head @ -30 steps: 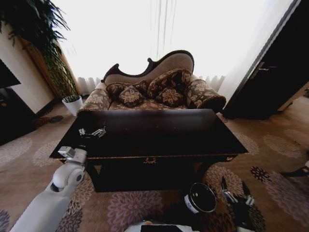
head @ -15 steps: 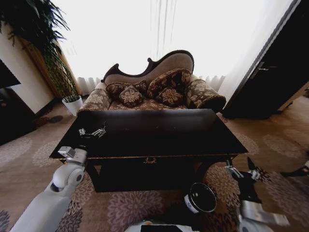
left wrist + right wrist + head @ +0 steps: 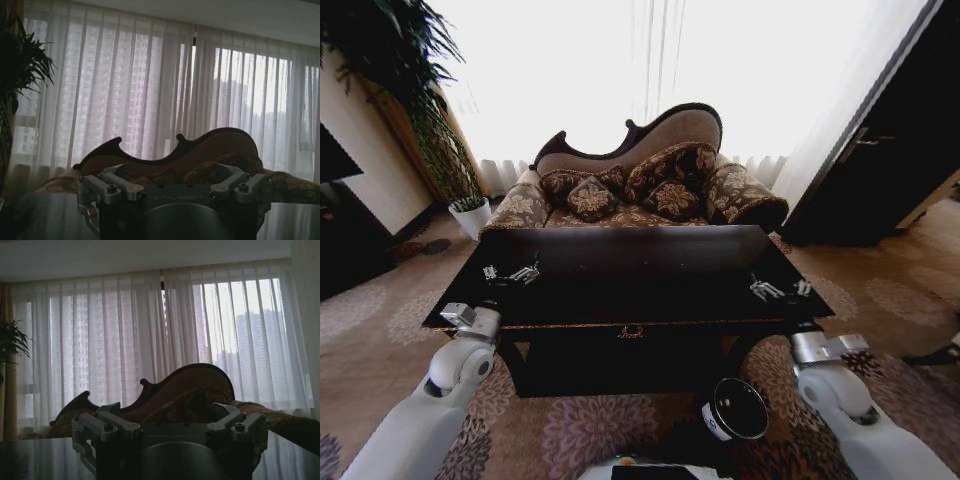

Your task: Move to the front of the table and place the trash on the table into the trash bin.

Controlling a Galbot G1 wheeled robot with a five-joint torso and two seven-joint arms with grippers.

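Head view: left gripper (image 3: pixel 512 272) and right gripper (image 3: pixel 780 289) over table (image 3: pixel 640 300), both jaws wide | no trash visible to judge grip | trash bin (image 3: pixel 735 409) on floor

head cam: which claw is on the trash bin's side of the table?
The right claw, over the table's right front corner. The trash bin sits on the carpet below that corner; the left claw is over the far-left edge.
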